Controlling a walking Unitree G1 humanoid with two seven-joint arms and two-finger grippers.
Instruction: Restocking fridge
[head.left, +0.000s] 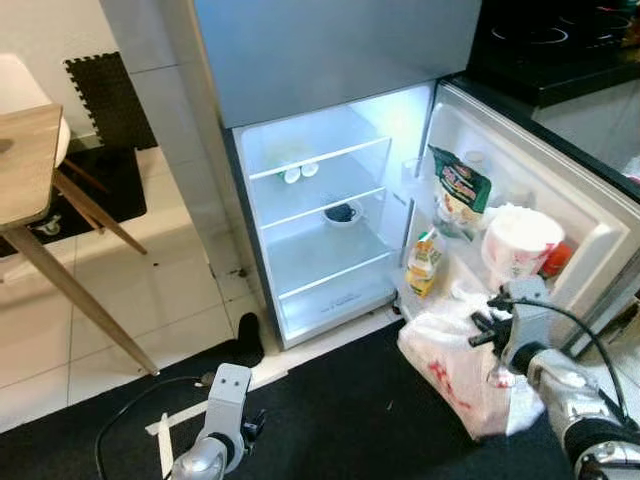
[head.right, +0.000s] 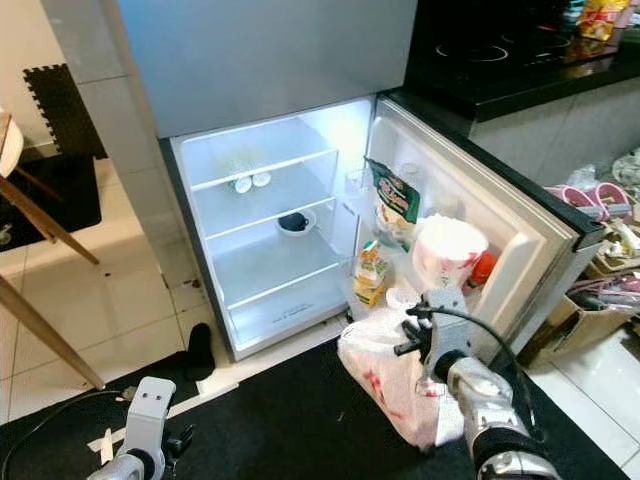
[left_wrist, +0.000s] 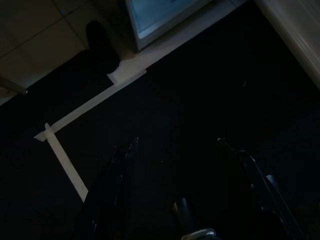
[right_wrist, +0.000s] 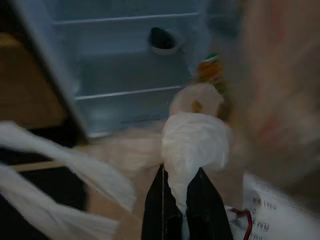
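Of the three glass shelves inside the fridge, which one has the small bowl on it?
The lowest shelf: the bowl sits there, below the middle shelf holding two white-ended packages.

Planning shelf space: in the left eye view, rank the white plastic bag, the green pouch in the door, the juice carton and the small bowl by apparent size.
1. White plastic bag, nearest the camera, so flattered
2. Green pouch
3. Juice carton
4. Small bowl, farthest back

The right tool grips the bag.

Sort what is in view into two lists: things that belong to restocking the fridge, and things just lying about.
Job:
open silver-grey fridge
white plastic shopping bag with red print, pinched by the right gripper
green snack pouch in the door
yellow juice carton in the door

Lying about:
wooden table
black sock
white floor tape
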